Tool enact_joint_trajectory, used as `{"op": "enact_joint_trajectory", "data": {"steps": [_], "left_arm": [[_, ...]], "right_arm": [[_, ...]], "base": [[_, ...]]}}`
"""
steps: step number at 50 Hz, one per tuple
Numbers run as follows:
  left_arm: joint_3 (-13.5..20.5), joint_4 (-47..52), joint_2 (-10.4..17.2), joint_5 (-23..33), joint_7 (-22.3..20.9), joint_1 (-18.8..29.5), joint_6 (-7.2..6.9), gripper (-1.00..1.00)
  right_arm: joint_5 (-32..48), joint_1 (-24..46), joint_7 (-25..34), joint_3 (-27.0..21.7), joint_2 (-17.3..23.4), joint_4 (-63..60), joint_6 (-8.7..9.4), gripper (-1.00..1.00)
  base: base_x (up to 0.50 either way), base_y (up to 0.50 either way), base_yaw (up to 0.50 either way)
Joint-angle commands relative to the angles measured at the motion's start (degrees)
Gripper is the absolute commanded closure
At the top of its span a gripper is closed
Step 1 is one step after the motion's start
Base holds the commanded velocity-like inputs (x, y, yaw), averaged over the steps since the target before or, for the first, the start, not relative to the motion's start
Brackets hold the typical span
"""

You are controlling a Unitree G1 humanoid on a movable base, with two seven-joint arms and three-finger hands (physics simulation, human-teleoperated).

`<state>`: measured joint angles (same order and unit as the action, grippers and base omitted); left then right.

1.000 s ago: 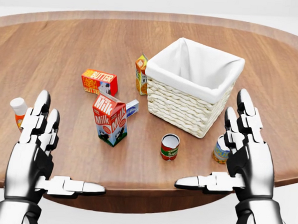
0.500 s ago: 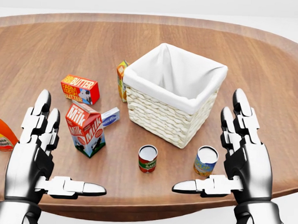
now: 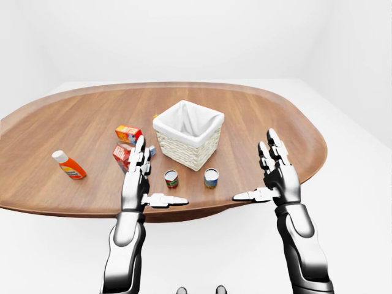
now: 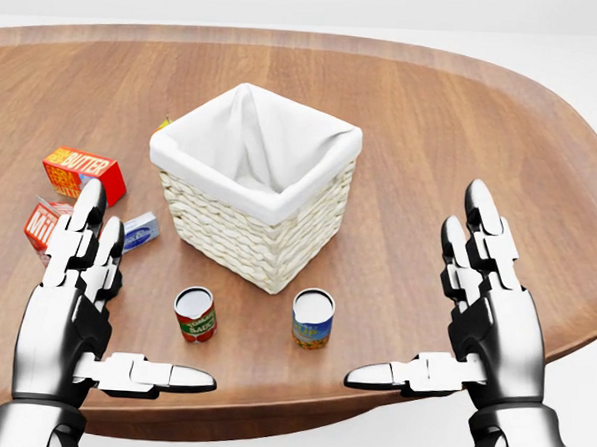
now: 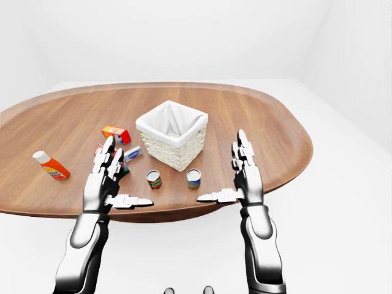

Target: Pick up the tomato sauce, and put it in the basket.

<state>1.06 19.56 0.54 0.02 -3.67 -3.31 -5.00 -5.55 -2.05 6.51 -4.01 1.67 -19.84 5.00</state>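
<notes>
Legibly: "BUTTER" on butter box [image 4: 84, 173] — red-labelled tomato sauce [image 4: 196, 313] unreadable

view: our camera moved, whole head view slid left | basket [image 4: 252, 186] now left of centre | milk carton [image 4: 46, 223] at left edge, behind our left hand [image 4: 74, 312] | orange bottle [image 3: 68, 165] gone from head view

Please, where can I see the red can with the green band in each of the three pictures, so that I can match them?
Head view: the red can stands at lower centre-left, below the basket.
Left-eye view: the can is near the centre, below the basket's left half.
Right-eye view: the can is left of centre.
Shared landmark: the blue-labelled can stands just right of it.
</notes>
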Motion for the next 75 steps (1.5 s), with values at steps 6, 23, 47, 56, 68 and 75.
{"op": "enact_joint_trajectory", "data": {"steps": [6, 23, 47, 56, 68, 75], "left_arm": [[0.02, -0.22, 0.14, 0.07, 0.07, -0.13, 0.0, -1.0], [0.03, -1.03, 0.19, 0.08, 0.0, -0.01, 0.0, -1.0], [-0.18, -1.44, 0.13, 0.27, 0.01, -0.03, 0.0, -1.0], [-0.37, -1.42, 0.1, 0.38, 0.07, -0.06, 0.0, -1.0], [-0.34, -1.77, 0.1, 0.36, 0.05, -0.08, 0.0, -1.0], [-0.25, -1.9, 0.13, 0.37, 0.1, 0.01, 0.0, -1.0]], "right_arm": [[-0.43, 0.4, -0.9, -0.15, -0.26, 0.14, 0.0, -1.0], [-0.8, -0.12, -0.37, -0.03, -0.29, -0.32, 0.0, -1.0], [-0.98, 0.1, -0.64, 0.03, -0.25, -0.28, 0.0, -1.0], [-1.09, -0.41, -0.06, 0.34, -0.33, -0.66, 0.0, -1.0], [-0.44, -0.33, -0.33, 0.44, -0.37, 0.27, 0.0, -1.0], [-0.44, -0.3, -0.3, 0.52, -0.3, 0.29, 0.0, -1.0]], "base": [[0.0, 0.0, 0.0], [0.36, 0.0, 0.0], [0.13, 0.0, 0.0], [0.0, -0.04, 0.0], [0.14, 0.0, 0.0], [0.0, 0.0, 0.0]]}}
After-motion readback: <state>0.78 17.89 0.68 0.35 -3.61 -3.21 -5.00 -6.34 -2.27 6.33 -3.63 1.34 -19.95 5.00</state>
